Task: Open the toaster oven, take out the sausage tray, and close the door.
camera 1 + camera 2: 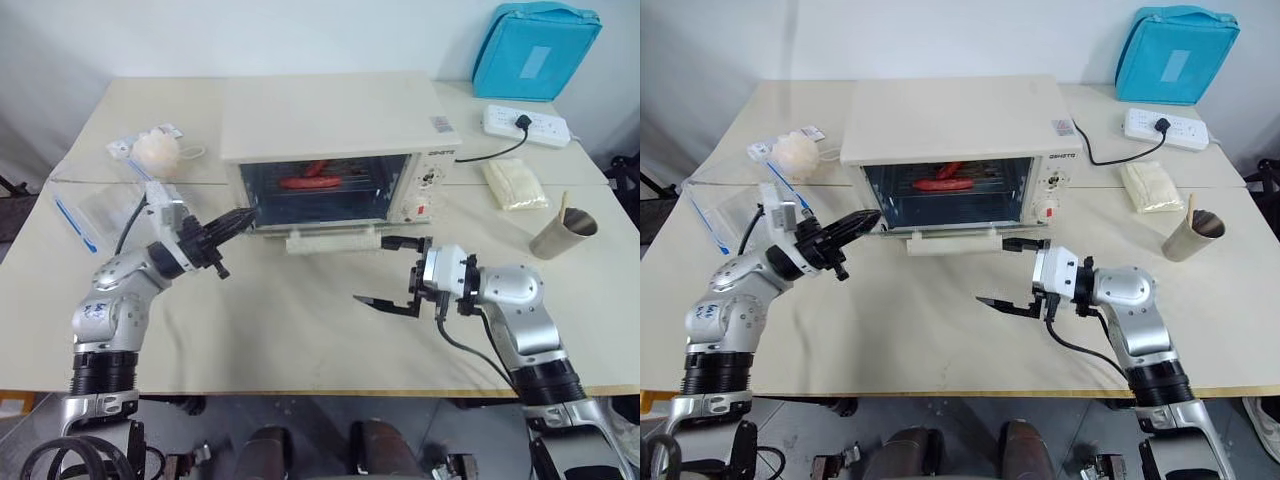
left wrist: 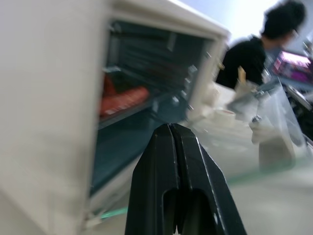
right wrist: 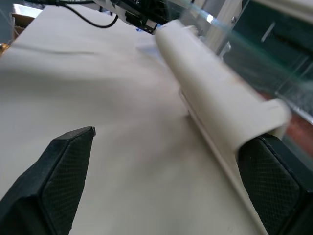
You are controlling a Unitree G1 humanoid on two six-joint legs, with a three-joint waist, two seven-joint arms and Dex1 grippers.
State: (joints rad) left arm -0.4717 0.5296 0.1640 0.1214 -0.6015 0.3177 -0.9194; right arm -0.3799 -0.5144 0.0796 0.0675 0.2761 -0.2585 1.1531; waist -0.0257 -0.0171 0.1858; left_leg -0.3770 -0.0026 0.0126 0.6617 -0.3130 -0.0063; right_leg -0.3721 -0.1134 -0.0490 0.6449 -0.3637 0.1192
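Looking at the table (image 1: 300,340), you see the toaster oven (image 1: 330,125) with its door (image 1: 335,240) partly lowered and the sausage tray (image 1: 318,183) inside; your left gripper (image 1: 240,220) is closed at the opening's left edge, your right gripper (image 1: 390,272) wide open, empty, beside the door handle.

1. The door (image 1: 335,235) hangs partly lowered before the toaster oven (image 1: 340,150), so the cavity mouth is not yet unblocked from the front
2. The left gripper (image 1: 240,219), fingers pressed together, sits at the opening's left edge
3. The right gripper (image 1: 392,272), jaws wide, stands beside the handle's right end
4. Between both grippers lies the door's handle
5. A metal cup (image 1: 563,234) stands far right, well apart
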